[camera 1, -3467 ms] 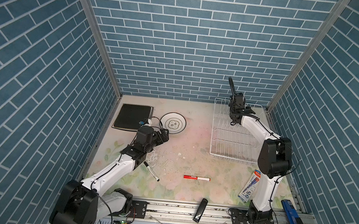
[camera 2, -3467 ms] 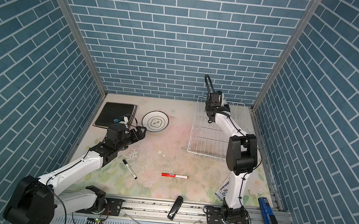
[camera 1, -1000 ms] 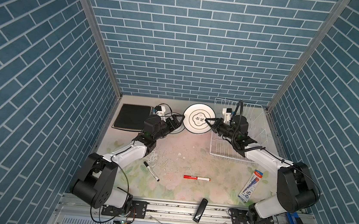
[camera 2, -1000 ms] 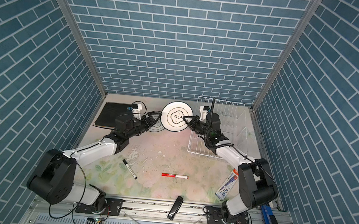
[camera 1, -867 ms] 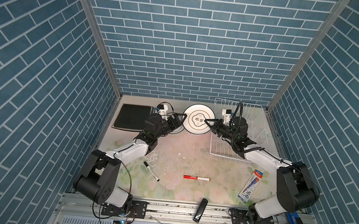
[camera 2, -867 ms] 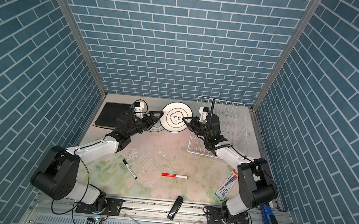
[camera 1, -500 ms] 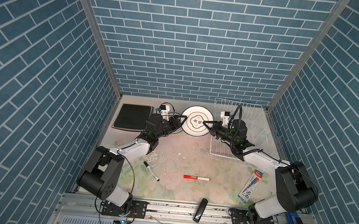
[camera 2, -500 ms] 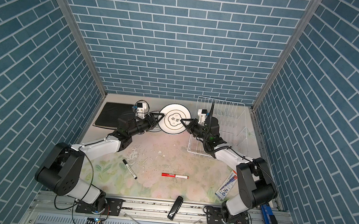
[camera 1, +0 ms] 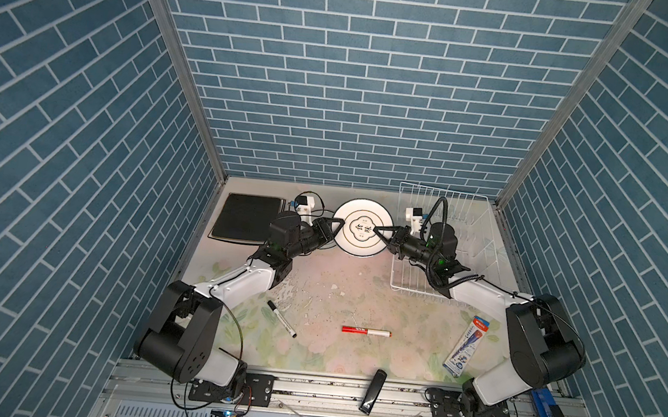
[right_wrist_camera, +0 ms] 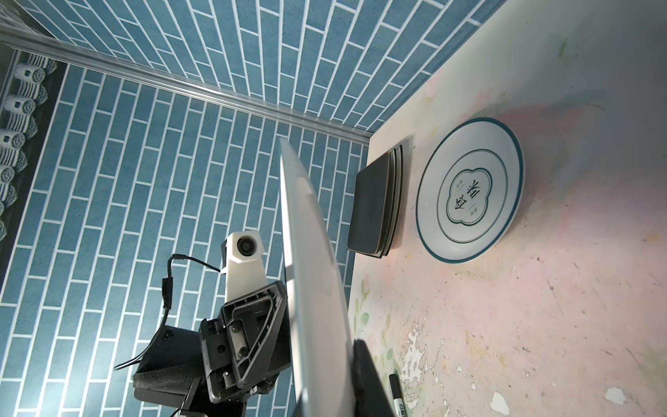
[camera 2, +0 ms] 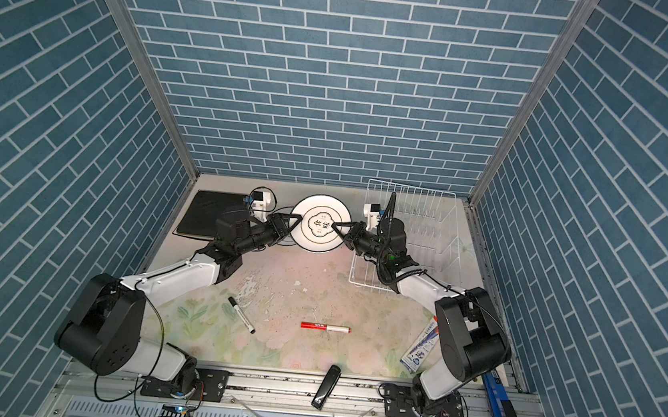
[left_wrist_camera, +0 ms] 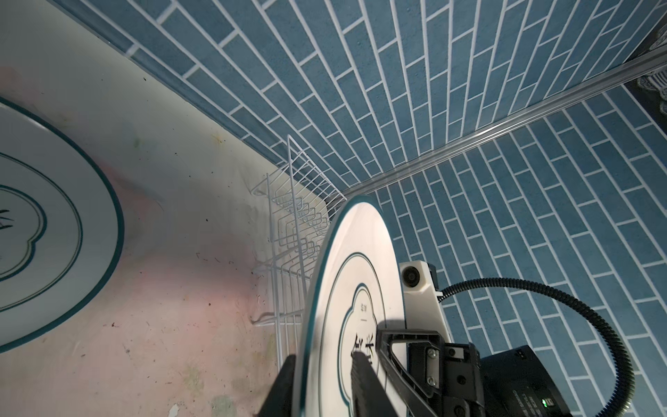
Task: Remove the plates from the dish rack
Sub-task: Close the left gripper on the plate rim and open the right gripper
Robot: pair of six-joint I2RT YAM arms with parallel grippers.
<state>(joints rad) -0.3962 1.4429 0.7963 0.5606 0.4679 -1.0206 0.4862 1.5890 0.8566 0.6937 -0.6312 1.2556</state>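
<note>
Blue-tiled walls (camera 1: 356,94), floral tabletop (camera 1: 336,293). Holding round plate (camera 1: 361,234) aloft just beside dish rack (camera 1: 450,202), clear of it, presumably for handover. Clamped at rim by right gripper (camera 1: 378,239); straddled by left gripper (camera 1: 336,233), clamp unconfirmed.

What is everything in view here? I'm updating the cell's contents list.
held round white plate with dark rim: 1, white, midair, back centre
second round white dark-rimmed plate: 1, white, flat on the table
stack of square plates: 1, matte-black on top, back left
white wire dish rack: 1, white, back right
black marker: 1, black, front left
red marker: 1, red, front centre
blue-and-white pen packet: 1, blue-and-white, front right
black oblong object: 1, black, front edge
blue tool: 1, blue, front right corner
left gripper: 1, black, jaws astride the held plate's rim
right gripper: 1, black, shut on that rim
</note>
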